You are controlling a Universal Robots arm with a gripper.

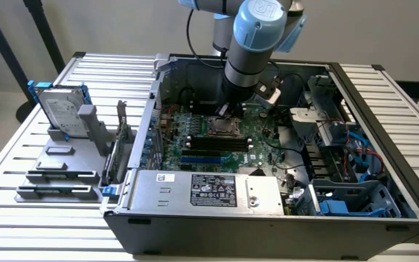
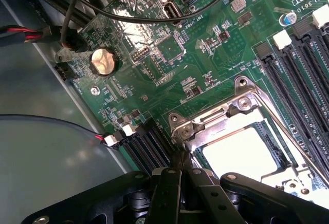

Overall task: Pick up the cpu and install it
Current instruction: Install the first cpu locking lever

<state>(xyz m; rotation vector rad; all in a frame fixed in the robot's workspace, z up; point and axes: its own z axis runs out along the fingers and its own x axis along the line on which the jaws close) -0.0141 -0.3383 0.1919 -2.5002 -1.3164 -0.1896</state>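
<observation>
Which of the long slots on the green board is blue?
The one nearest the silver power supply box: the blue slot is the last of the row. The slots beside it, closer to the CPU socket, are black.

hard drive (image 1: 61,112) upright in rack | memory sticks (image 1: 58,190) | coin battery (image 2: 104,61)

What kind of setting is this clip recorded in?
It looks like a lab or workshop bench for computer assembly. An opened computer case lies on a slatted metal table, a robot arm reaches down over its green motherboard, and a grey rack beside it holds a hard drive.
</observation>
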